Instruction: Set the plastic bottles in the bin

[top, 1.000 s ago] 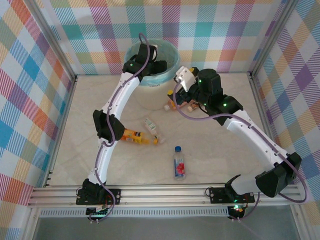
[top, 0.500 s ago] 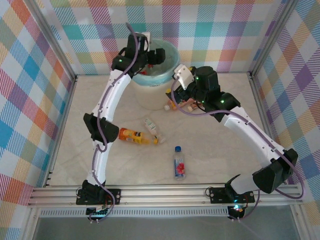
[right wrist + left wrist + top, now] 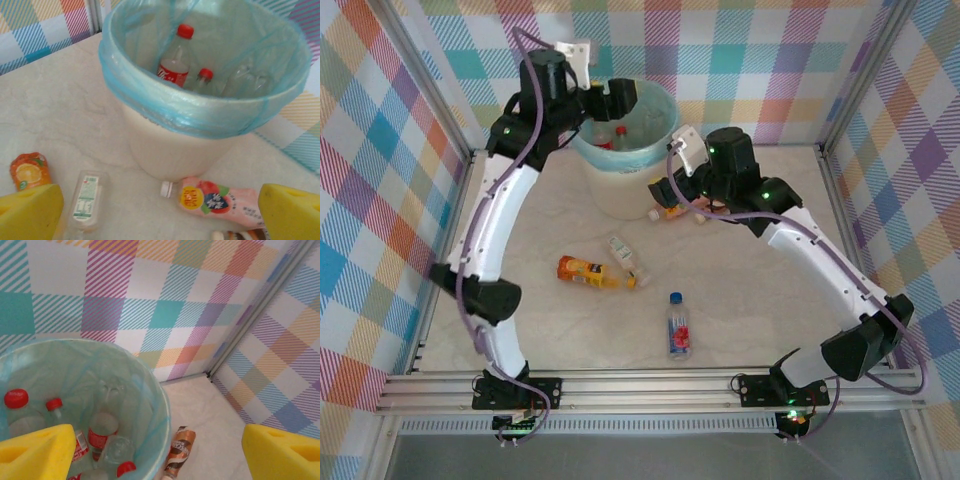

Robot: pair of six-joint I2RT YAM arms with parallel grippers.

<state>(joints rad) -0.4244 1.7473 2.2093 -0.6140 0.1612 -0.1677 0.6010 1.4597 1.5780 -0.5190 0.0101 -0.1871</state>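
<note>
Bright even light, soft shadows, sharp

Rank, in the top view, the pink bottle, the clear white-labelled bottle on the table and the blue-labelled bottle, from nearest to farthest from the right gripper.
1. pink bottle: close by the right gripper, at the foot of the bin.
2. clear white-labelled bottle: mid-table, toward the left.
3. blue-labelled bottle: low in the view, in the middle.

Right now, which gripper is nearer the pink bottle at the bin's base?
Right. The right gripper hovers open directly over the pink bottle beside the bin; the left gripper is open above the bin's rim, across the bin from it.
</note>
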